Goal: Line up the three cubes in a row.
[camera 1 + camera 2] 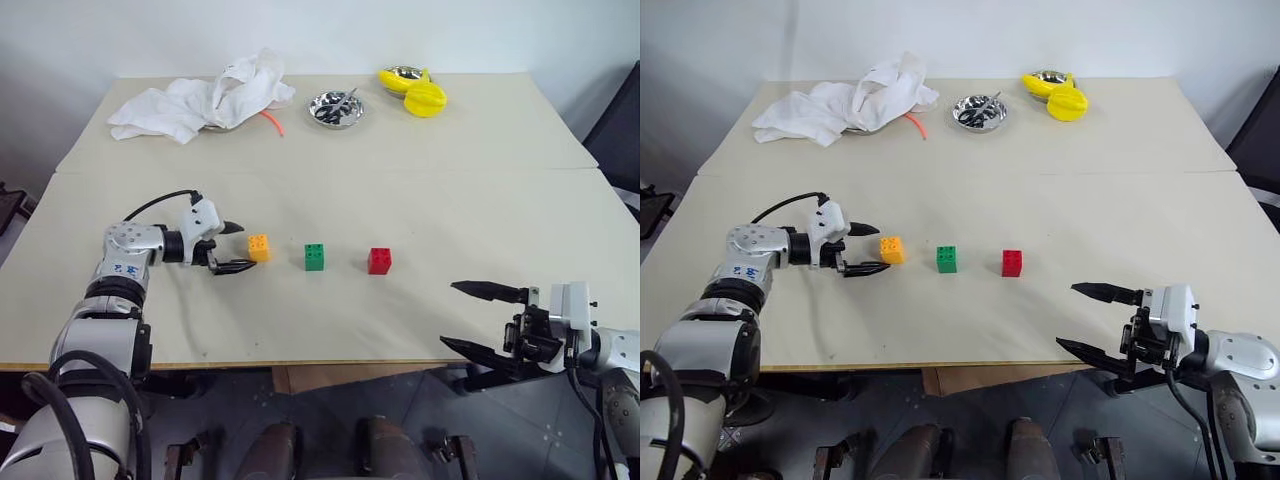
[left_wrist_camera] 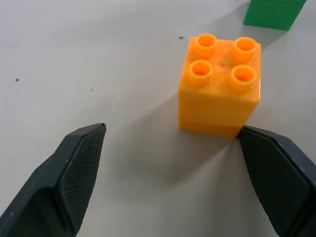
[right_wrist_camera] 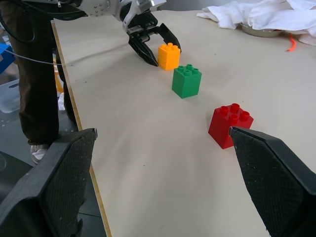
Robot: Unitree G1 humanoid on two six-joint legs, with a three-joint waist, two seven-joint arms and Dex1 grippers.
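My left claw (image 1: 237,247) is spread beside the orange-yellow cube (image 1: 259,247), gripping nothing; green cube (image 1: 315,256) and red cube (image 1: 380,260) already align beyond it; right claw (image 1: 483,318) waits spread.

Your two head views look forward and down over the table (image 1: 420,310) from above the near edge, taking in everything out to the white cloth (image 1: 200,98) at the far side. They share nearly the whole scene (slightly offset sideways). Your left wrist camera sits very close, low over the tabletop, facing the orange cube (image 2: 219,84). Your right wrist camera looks across the table from farther off, catching all three cubes and the left gripper (image 3: 157,44).
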